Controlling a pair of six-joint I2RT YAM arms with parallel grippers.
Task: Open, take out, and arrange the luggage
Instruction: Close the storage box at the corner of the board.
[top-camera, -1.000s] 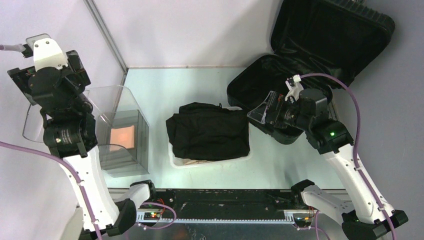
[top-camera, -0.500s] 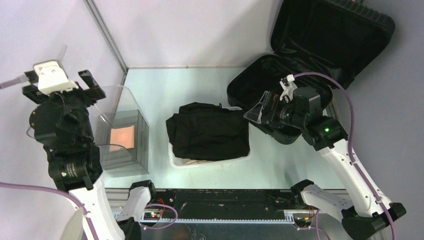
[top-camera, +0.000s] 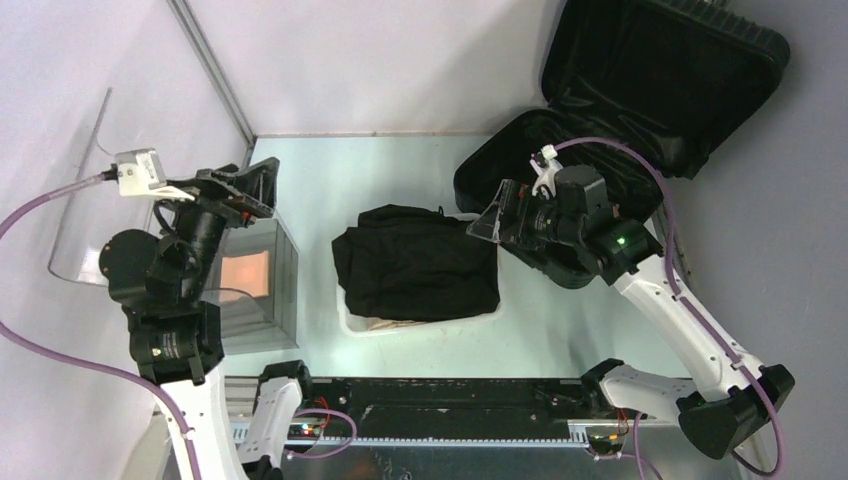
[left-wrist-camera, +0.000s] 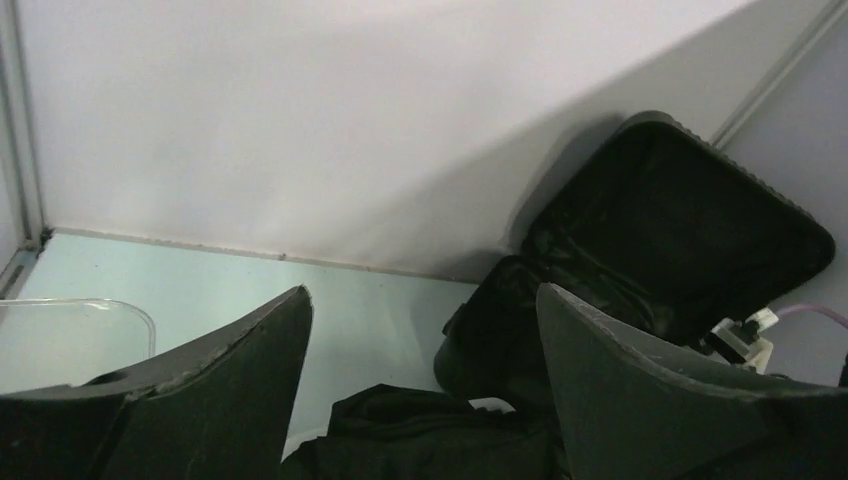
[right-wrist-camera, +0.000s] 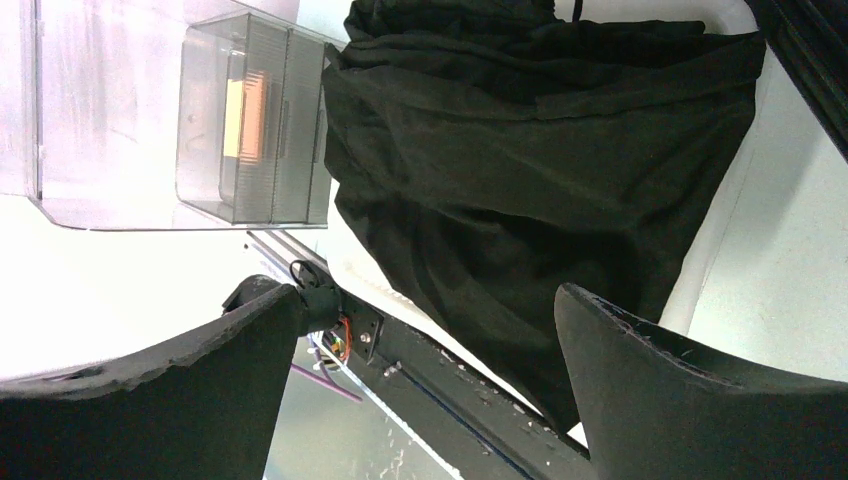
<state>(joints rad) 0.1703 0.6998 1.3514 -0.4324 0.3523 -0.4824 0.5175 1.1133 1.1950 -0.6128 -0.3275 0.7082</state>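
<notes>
Open luggage (top-camera: 660, 80) at far-right corner, black garment (top-camera: 415, 262) central — tabletop (top-camera: 340, 180) showing behind

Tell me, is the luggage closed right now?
No, in the top view the luggage sits wide open at the far right of the table, both halves showing their black fabric inside.

One suitcase (top-camera: 640, 90) upper right; one black garment (top-camera: 415, 262) and one white basket (top-camera: 430, 323) centre; one clear box (top-camera: 255, 290) left.
</notes>
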